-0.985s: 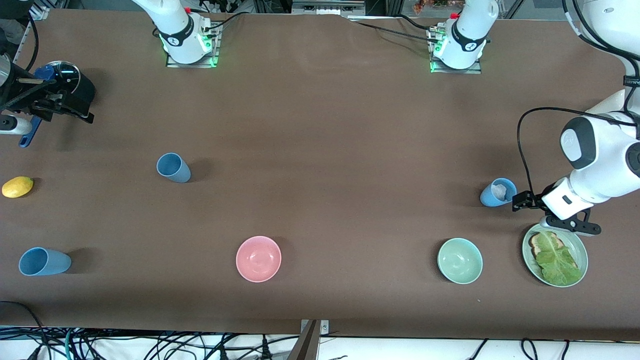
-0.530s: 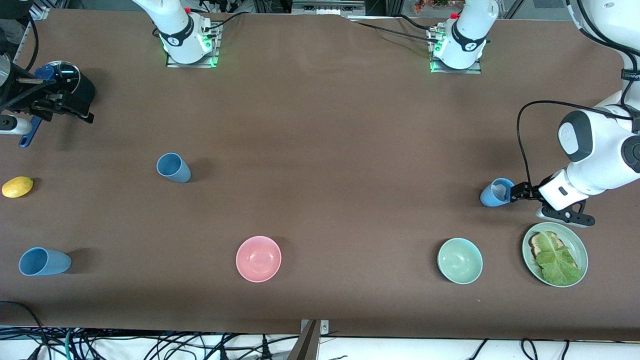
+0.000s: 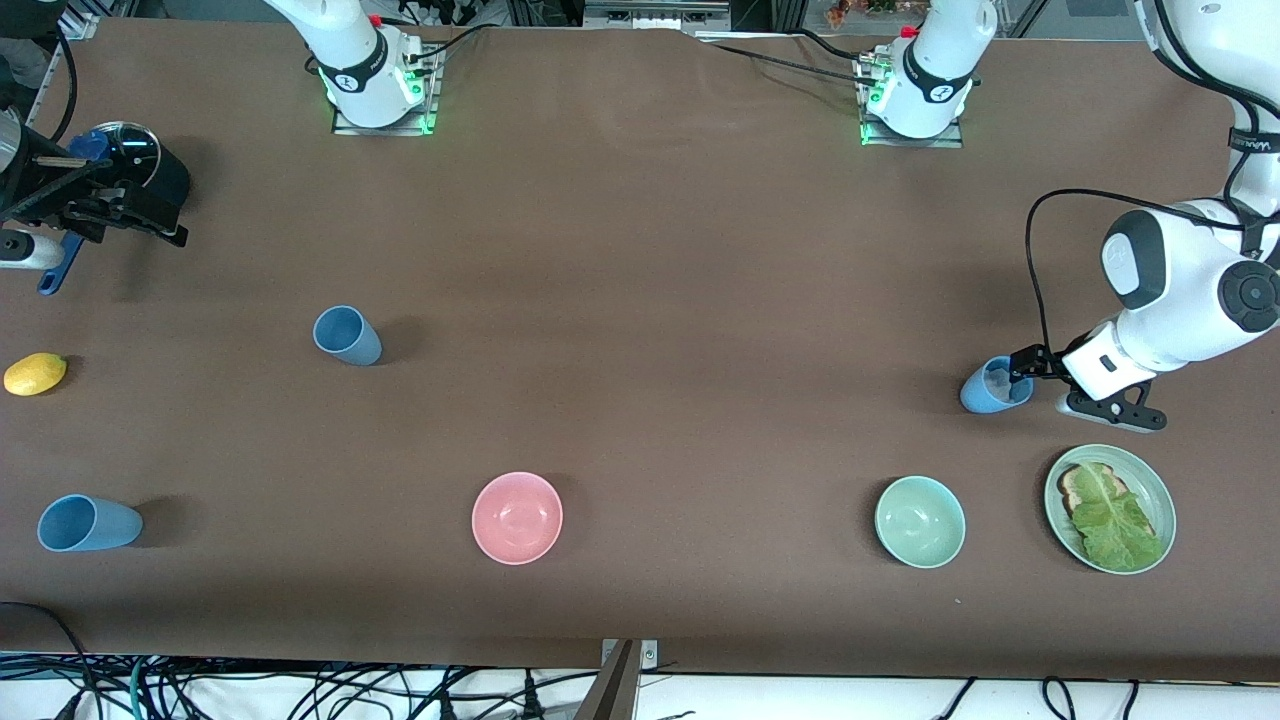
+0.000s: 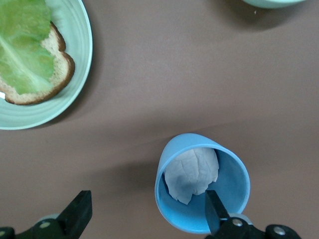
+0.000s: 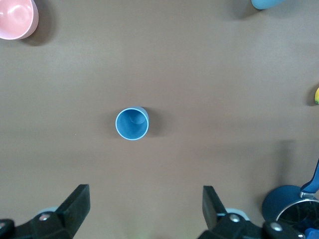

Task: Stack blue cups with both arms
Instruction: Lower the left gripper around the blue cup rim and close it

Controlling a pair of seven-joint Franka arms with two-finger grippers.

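Left wrist view: left gripper (image 4: 144, 219) fingers (image 4: 213, 211) are spreading astride the cup (image 4: 202, 189) rim; light, stiff plastic, likely slippery. Right gripper (image 5: 144, 211), waiting, is hanging spread too.

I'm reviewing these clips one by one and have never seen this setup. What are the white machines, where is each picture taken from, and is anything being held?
They are two white robot arms with black two-finger grippers. The wide picture looks down from across the table; the other two come from cameras on the arms' wrists. The left gripper is open at a blue cup with something white and crumpled inside; one finger is inside the rim, so nothing is held yet. The right gripper is open above a second blue cup. A third blue cup stands nearer the front camera. Also there: a pink bowl, a green bowl, a plate of bread and lettuce, and a lemon.
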